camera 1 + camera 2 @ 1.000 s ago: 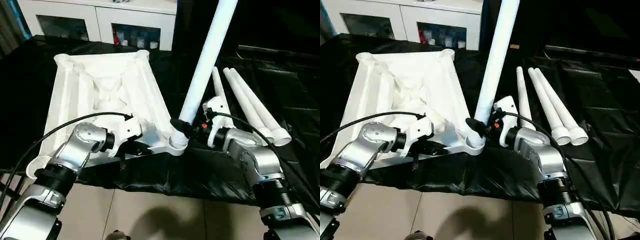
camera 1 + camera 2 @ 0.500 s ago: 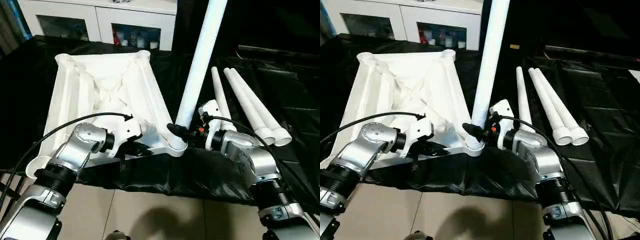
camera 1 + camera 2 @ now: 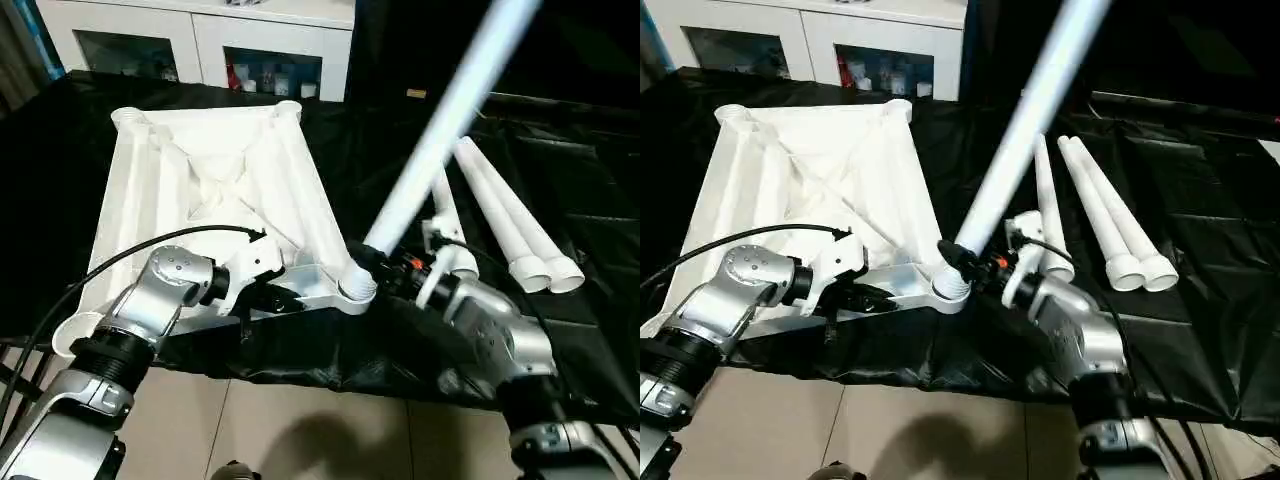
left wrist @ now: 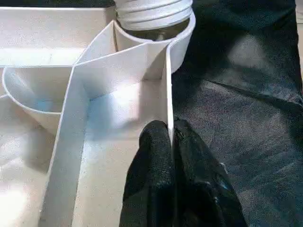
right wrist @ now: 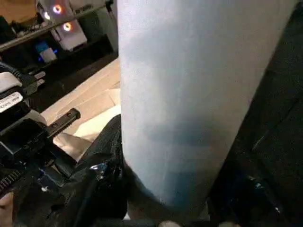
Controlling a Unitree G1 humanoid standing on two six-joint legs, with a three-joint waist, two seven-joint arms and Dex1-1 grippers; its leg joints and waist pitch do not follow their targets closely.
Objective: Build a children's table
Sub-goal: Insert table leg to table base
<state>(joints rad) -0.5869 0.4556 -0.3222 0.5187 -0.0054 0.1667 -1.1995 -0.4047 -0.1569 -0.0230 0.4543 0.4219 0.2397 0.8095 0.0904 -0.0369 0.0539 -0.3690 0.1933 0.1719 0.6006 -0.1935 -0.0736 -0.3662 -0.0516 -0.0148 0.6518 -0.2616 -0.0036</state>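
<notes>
White cupboards with glass doors stand at the back, behind a black, crinkly sheet [image 3: 560, 180] spread over the work surface. On the sheet lies the table top [image 3: 210, 170], upside down, white plastic with thin ribs crossing inside it and a round socket at each corner. The left gripper [image 4: 173, 156] is closed on the thin outer wall near the front corner socket [image 3: 355, 285] and holds the top steady. The right gripper [image 3: 385, 265] squeezes the bottom of one leg [image 3: 450, 110], a long, smooth white tube. This leg leans far over to the robot's right, with its foot at that socket. I think the foot is only partly in, but the gripper hides the joint. To do this step well, the leg should stand straight above the socket first, then go down with a gentle twist while the left side holds firm. Three more legs [image 3: 505, 215] lie close together on the sheet, near the right arm, each with a wide, flared end.
</notes>
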